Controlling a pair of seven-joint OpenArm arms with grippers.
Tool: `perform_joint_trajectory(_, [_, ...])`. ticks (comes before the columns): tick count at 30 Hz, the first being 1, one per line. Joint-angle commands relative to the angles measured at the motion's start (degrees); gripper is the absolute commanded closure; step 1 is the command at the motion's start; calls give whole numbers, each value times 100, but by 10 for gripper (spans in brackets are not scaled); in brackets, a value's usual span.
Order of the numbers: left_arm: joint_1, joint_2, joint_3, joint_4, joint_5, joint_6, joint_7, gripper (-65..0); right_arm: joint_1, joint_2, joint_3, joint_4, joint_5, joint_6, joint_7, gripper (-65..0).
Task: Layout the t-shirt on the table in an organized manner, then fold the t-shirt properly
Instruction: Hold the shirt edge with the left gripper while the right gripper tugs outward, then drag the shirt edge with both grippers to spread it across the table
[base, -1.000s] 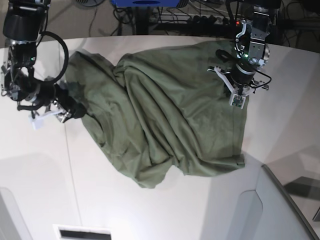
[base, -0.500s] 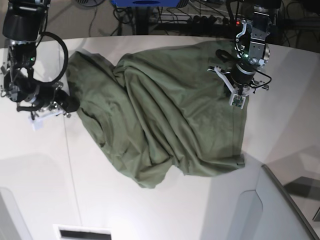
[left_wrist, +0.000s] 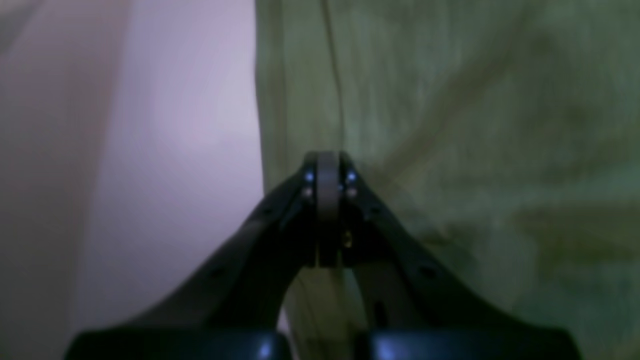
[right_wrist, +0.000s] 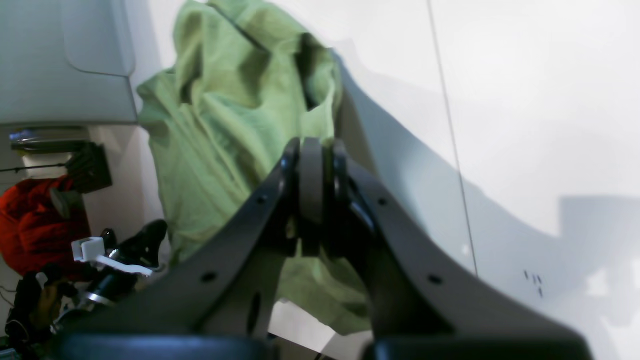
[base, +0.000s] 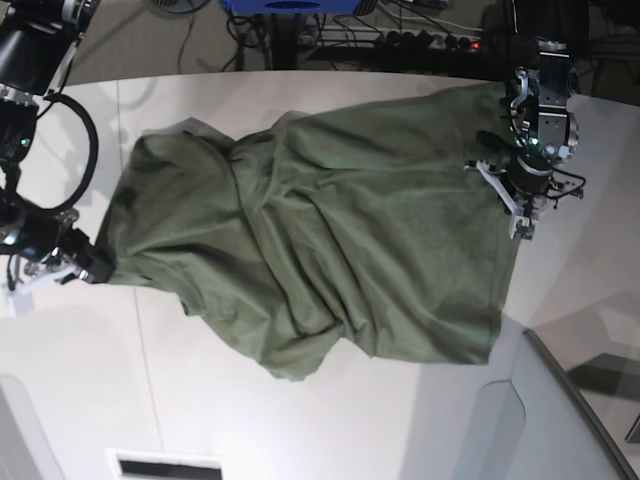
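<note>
The right claw has clamped shut on the t-shirt's edge and lifted it; the left claw, still pinched on the opposite hem, has drawn that side outward, so the shirt now lies wider, though still wrinkled, across the counter.

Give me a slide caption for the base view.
Both grippers, right and left, stretch the t-shirt across the table.
</note>
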Motion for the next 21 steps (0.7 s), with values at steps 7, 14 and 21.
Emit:
perform_joint_trajectory(7, [-377, -111, -35, -389, 4, 56, -101, 0, 229, 277, 0, 64, -355, 19, 571, 0])
perform_joint_trajectory(14, [581, 258, 26, 860, -48, 47, -66, 0, 352, 233, 0, 56, -1295, 19, 650, 0])
perform_joint_trajectory(21, [1197, 381, 818, 921, -48, 56, -84, 0, 343, 233, 0, 56, -1295, 19, 650, 0])
